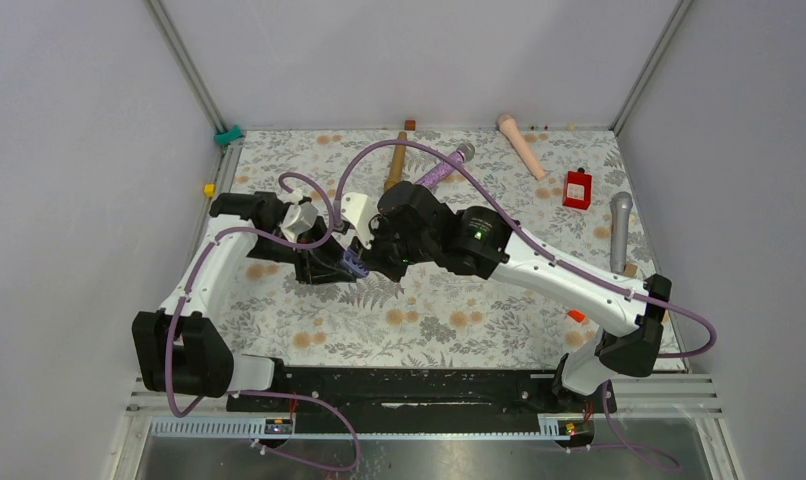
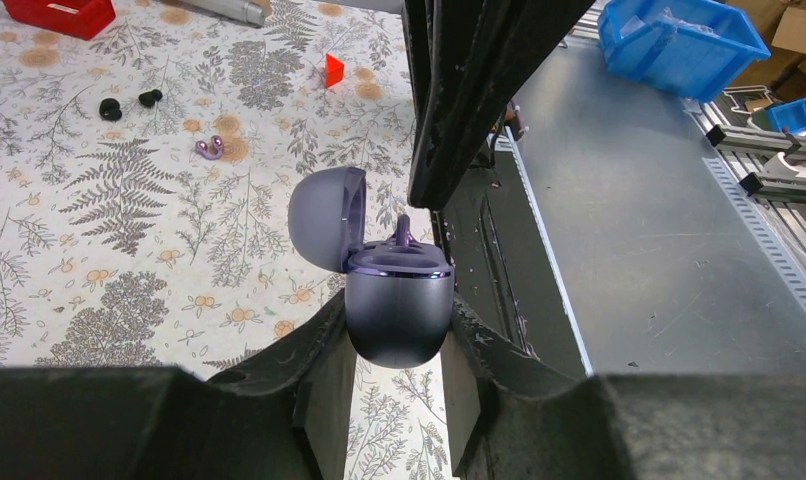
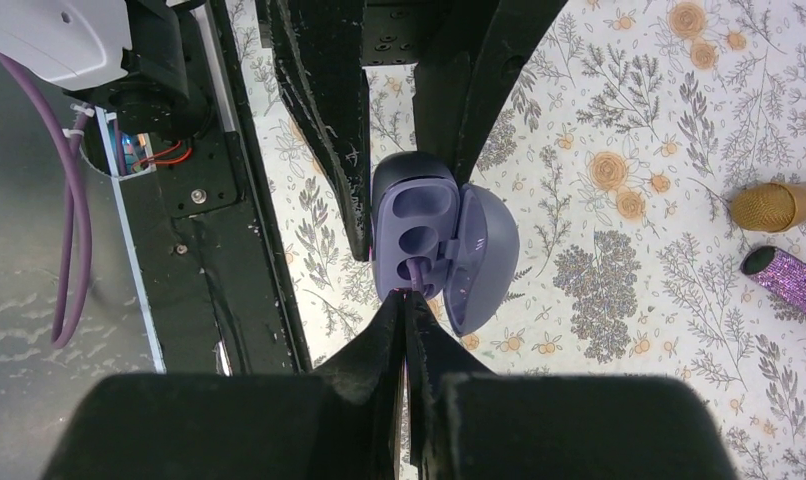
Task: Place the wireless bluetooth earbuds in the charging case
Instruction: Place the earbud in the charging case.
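Note:
The lilac-grey charging case (image 2: 397, 315) hangs above the table with its lid (image 2: 324, 218) swung open, and my left gripper (image 2: 399, 335) is shut on its rounded body. One pale lilac earbud (image 3: 417, 268) sits in a slot of the charging case (image 3: 414, 225) with its thin stem sticking out. My right gripper (image 3: 409, 296) is shut, its tips touching the end of that stem. In the top view the two grippers meet over the case (image 1: 354, 265). On the table lie two black earbuds (image 2: 110, 108) (image 2: 150, 97) and a lilac one (image 2: 211, 149).
A red box (image 1: 577, 188), a grey microphone (image 1: 619, 230), a pink one (image 1: 520, 143), a glittery purple one (image 1: 441, 172) and a brown-handled one (image 1: 397, 160) lie at the back and right. A small orange block (image 1: 576, 316) sits near the right arm's base.

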You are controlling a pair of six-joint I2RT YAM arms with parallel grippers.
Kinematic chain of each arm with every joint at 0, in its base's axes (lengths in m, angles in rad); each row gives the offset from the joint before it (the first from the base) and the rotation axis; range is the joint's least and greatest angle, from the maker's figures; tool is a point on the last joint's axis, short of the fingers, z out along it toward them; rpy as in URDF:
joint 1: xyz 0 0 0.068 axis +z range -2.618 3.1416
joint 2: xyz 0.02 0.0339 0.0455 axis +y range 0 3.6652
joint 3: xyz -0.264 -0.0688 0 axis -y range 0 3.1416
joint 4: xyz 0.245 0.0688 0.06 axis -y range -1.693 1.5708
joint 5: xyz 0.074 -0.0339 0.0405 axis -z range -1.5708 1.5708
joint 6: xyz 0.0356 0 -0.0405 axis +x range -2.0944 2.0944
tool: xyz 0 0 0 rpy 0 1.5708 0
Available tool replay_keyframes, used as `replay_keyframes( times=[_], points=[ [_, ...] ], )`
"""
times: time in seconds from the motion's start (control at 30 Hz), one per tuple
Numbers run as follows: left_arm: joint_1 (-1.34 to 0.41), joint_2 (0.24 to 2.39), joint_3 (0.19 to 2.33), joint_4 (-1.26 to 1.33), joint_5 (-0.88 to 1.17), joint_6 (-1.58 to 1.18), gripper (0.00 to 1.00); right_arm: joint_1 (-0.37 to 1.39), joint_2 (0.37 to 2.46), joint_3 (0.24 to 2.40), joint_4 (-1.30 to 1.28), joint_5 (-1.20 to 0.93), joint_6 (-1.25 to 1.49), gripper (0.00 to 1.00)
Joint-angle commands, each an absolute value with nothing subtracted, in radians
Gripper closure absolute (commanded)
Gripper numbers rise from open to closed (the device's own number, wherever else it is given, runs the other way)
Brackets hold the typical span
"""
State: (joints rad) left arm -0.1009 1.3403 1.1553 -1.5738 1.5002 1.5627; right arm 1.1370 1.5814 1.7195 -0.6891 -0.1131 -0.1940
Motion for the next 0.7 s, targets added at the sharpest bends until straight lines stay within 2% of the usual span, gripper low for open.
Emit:
replay_keyframes(
  times=[0.0,0.43,0.67],
  points=[
    [-0.104,1.311,1.163,-1.61,1.543,1.578,1.0,1.147,1.595,1.695,-0.649,-0.072,-0.188,0.99],
    [-0.104,1.306,1.168,-1.609,1.55,1.56,1.0,1.146,1.588,1.67,-0.623,-0.092,-0.183,1.0],
    [-0.099,1.339,1.18,-1.61,1.542,1.572,1.0,1.144,1.501,1.781,-0.759,-0.104,-0.236,0.93]
  ],
)
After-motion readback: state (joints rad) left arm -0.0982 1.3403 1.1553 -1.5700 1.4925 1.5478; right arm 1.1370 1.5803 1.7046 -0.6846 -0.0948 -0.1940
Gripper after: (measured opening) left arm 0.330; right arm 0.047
